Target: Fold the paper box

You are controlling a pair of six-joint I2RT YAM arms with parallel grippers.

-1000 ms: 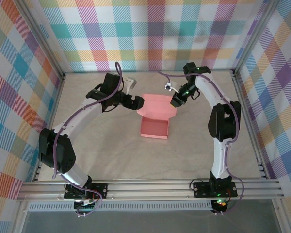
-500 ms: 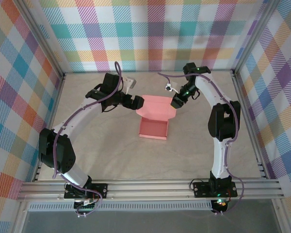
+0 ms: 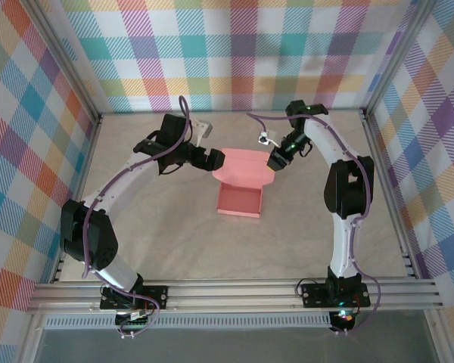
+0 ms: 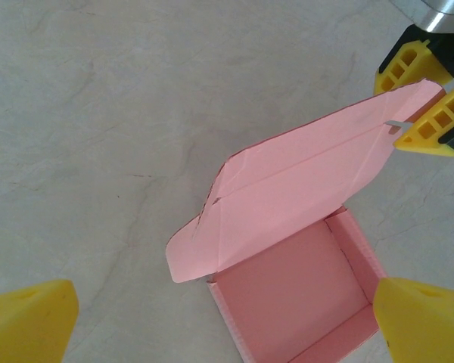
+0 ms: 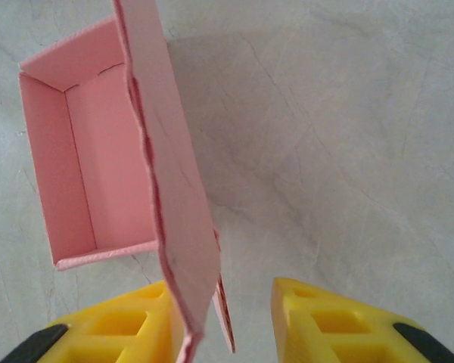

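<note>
One box [image 3: 240, 200] sits in the middle of the worktop [image 3: 159, 227], its tray open upward. Its lid [image 4: 303, 178] is raised at a tilt from the far wall. We see the right claw [image 3: 273, 160] at the lid's right edge, half spread. The card stands between its fingers, touching one finger [image 5: 129, 321] and clear of the other finger [image 5: 333, 321], so it is not pinched. The left claw [image 3: 216, 160] hovers just beside the lid's left edge, spread wide and holding nothing.
</note>
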